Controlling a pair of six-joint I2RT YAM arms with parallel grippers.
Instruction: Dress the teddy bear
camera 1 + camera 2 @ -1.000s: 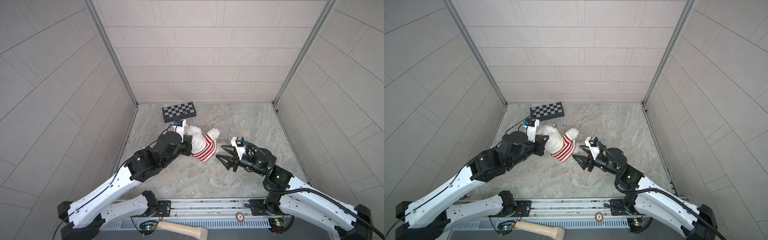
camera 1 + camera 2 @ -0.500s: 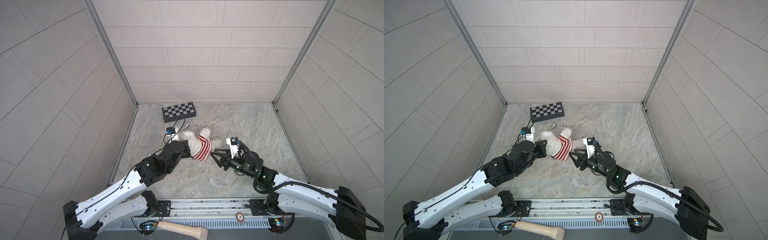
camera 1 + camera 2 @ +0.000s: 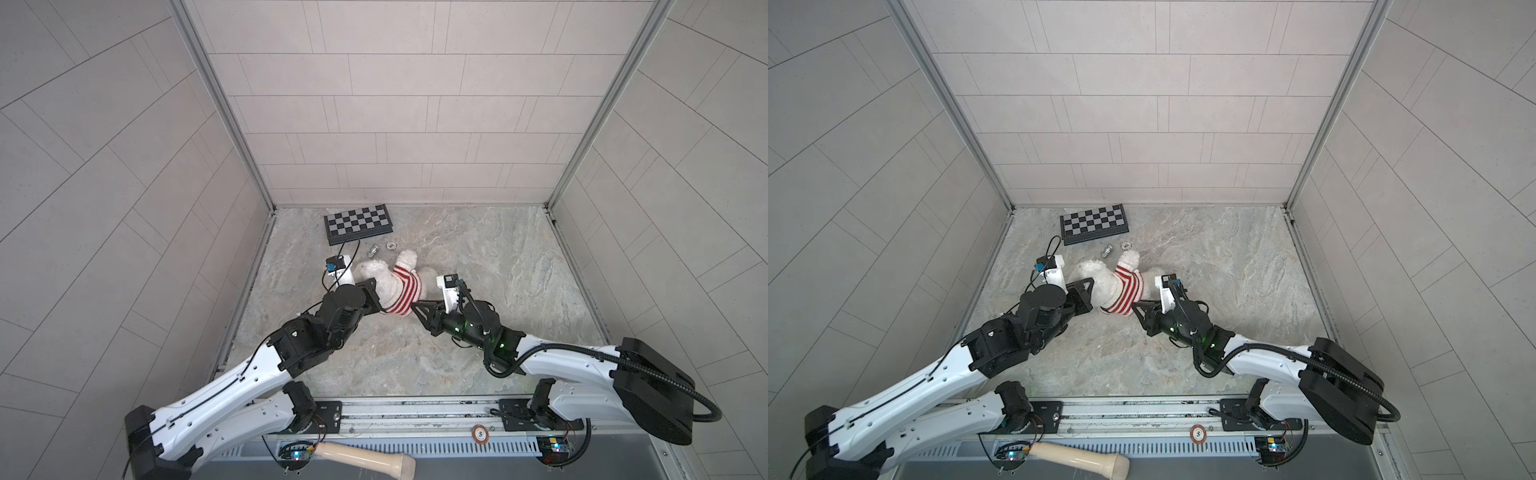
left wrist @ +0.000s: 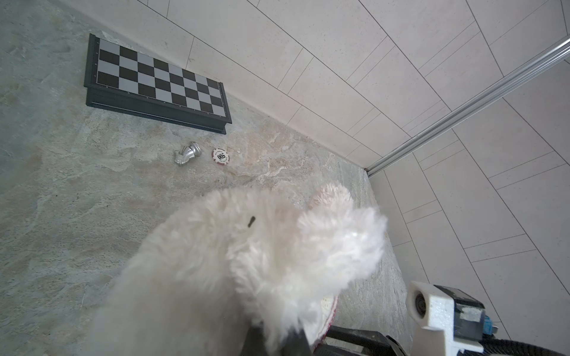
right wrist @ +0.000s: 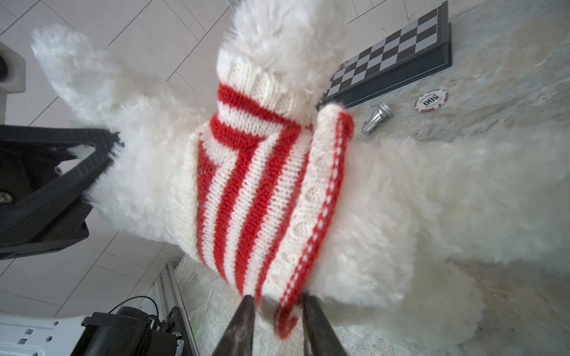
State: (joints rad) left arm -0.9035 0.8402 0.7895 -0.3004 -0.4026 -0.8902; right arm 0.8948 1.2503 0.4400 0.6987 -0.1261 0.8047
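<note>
- The left gripper [image 3: 372, 296] is clenched on the white fur of the teddy bear [image 3: 384, 279]. In the left wrist view the plush [image 4: 231, 277] bulges out from between the dark fingers [image 4: 262, 339].
- The right gripper [image 5: 282, 326] is narrowly parted. Its two dark fingers [image 5: 246, 323] straddle the hanging hem of the red-and-white striped sweater [image 5: 256, 185], and a gap shows on one side, so the hem is not pinched.
- In both top views the right gripper [image 3: 1136, 307] reaches the near edge of the sweater [image 3: 1127, 291] from the right. The left gripper [image 3: 1086, 293] meets the bear [image 3: 1100, 282] from the left.
- The bear lies on the marbled tabletop [image 3: 478, 257], left of centre and between the two grippers. The sweater [image 3: 405, 289] is around its torso, and one furry arm [image 3: 406, 258] pokes out of a sleeve toward the back wall.
- Just behind the bear a silver chess piece [image 3: 374, 249] lies on its side, next to a poker chip [image 3: 390, 246] marked 500.
- Farther back, near the wall, sits a closed chessboard [image 3: 358, 222].
</note>
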